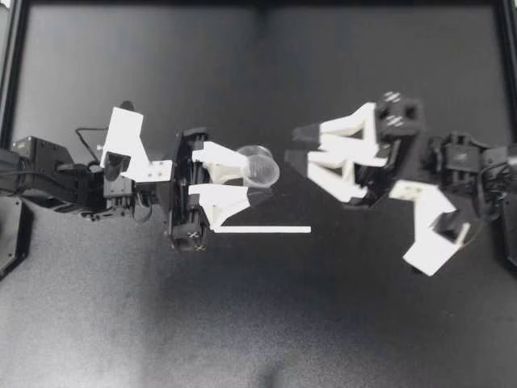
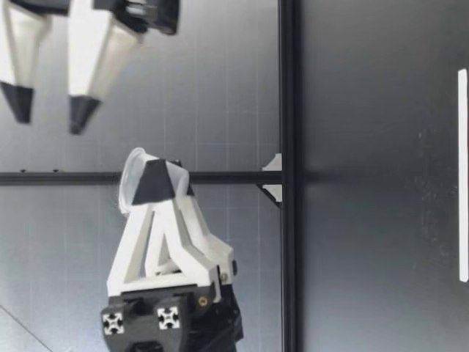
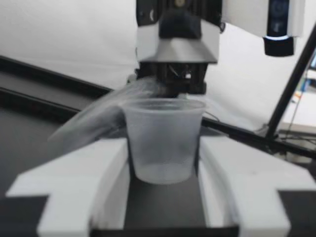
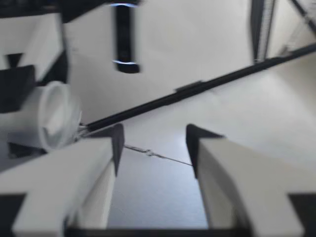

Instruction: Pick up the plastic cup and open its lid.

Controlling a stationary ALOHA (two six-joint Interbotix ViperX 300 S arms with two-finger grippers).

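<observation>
A small clear plastic cup [image 1: 262, 169] is held above the table, with my left gripper [image 1: 246, 176] shut on it from both sides. In the left wrist view the cup [image 3: 163, 143] sits between the white fingers [image 3: 98, 173], and a translucent flap [image 3: 94, 123], seemingly its lid, hangs off the rim to one side. My right gripper [image 1: 299, 149] faces the cup from a short gap away, open and holding nothing. The low view shows my right gripper [image 2: 47, 110] higher than the cup [image 2: 133, 180] and apart from it. In the right wrist view the cup [image 4: 54, 116] lies ahead, off to one side of the open gripper [image 4: 153, 148].
A white strip [image 1: 262, 229] lies flat on the dark table just in front of the left gripper and also shows in the low view as a white strip [image 2: 462, 176]. A black frame rail [image 2: 289, 176] runs along the table's far edge.
</observation>
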